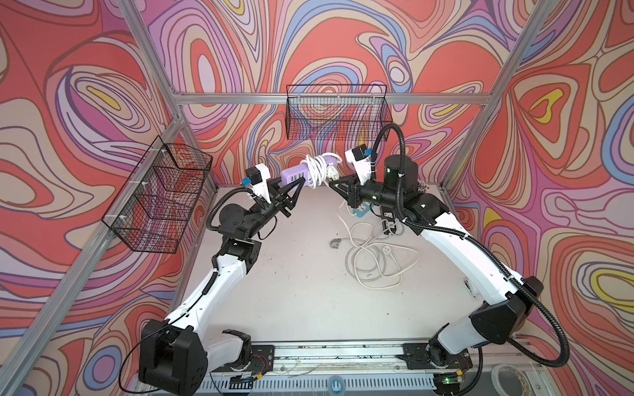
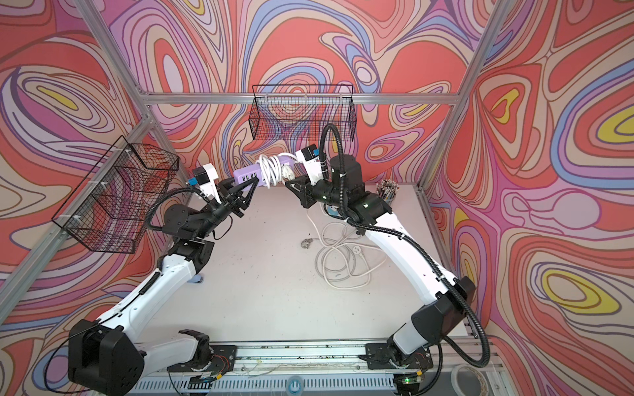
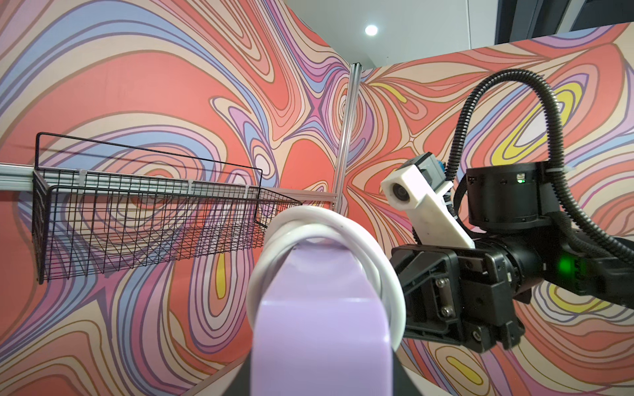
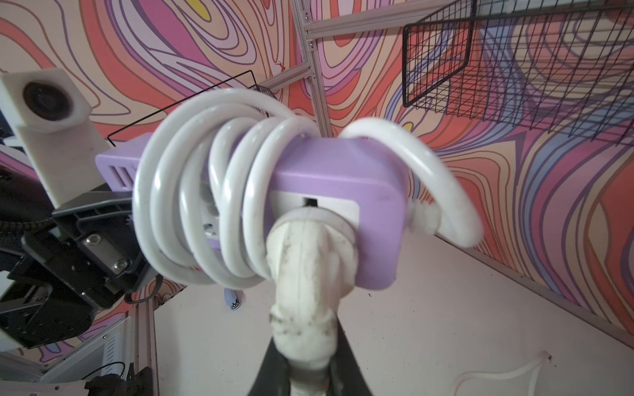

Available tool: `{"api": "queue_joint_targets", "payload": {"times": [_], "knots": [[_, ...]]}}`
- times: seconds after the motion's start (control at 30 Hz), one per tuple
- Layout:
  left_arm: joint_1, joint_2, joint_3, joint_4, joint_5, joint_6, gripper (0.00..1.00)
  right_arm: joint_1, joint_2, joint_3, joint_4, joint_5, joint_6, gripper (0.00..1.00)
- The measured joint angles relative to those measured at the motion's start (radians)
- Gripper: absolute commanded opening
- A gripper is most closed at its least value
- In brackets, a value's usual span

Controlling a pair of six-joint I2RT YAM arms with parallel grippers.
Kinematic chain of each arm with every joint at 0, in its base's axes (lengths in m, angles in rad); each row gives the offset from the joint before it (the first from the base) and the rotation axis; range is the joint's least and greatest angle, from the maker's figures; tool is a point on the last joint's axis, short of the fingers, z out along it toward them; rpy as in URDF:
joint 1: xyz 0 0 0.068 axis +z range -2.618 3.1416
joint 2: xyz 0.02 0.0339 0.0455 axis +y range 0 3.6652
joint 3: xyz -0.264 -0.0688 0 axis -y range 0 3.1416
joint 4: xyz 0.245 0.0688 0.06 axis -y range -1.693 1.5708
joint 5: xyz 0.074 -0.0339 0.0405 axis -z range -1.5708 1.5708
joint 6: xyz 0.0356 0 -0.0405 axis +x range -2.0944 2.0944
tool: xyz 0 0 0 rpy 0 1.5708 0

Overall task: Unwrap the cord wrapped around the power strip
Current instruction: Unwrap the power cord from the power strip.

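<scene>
**Left tool** [image 1: 301, 184]: clenched on the bare end of the power strip [image 1: 292, 175], the end with the row of small ports.
**Right tool** [image 1: 332, 182]: clenched on the white plug [image 4: 305, 260] at the opposite end.

**Item:** power strip, lilac, one.
- Position: held in the air between the two tools, just below and in front of the back basket [image 1: 338, 113], clear of the tabletop [image 1: 291, 281].
- Handling: body judged rigid, light, smooth moulded plastic. It is likely to slip under a twisting load, so it is best pinched across its flat faces at the bare end.

**Attached:** cord [image 1: 317, 169], white, thick.
- Lie: about five turns round the middle of the body, with one loop bulging past the plug end.
- Handling: judged springy and inclined to keep its curl, so turns may snag one another. Best led by the plug, which appears seated in the strip's end socket and would likely need pulling free first.

**Also present:**
- Loose cords [image 1: 374, 260], pale, tangled on the tabletop, well below the back basket toward the right arm.
- Side basket [image 1: 161, 195], wire, on the wall at the left arm's side, well apart from the back basket.
</scene>
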Motion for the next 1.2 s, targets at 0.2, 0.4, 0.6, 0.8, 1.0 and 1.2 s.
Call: {"api": "queue_joint_targets", "payload": {"times": [0.2, 0.4, 0.6, 0.8, 1.0, 1.2], "knots": [[-0.005, 0.0, 0.012, -0.001, -0.012, 0.019, 0.0, -0.002, 0.021, 0.048, -0.011, -0.002, -0.007, 0.0], [0.001, -0.002, 0.012, -0.01, -0.035, 0.028, 0.0, 0.079, 0.043, 0.057, 0.0, 0.144, -0.034, 0.0], [0.011, -0.036, 0.004, -0.01, -0.108, 0.072, 0.0, 0.179, 0.103, 0.11, 0.027, 0.364, -0.069, 0.0], [-0.001, -0.051, -0.002, -0.031, -0.124, 0.105, 0.0, 0.158, 0.081, 0.073, 0.042, 0.349, -0.067, 0.0], [-0.037, -0.04, -0.004, -0.08, -0.116, 0.116, 0.0, 0.037, 0.024, -0.014, 0.039, 0.116, -0.029, 0.0], [-0.037, -0.04, -0.004, -0.08, -0.108, 0.116, 0.0, 0.024, 0.025, -0.015, 0.046, 0.047, 0.009, 0.0]]}}
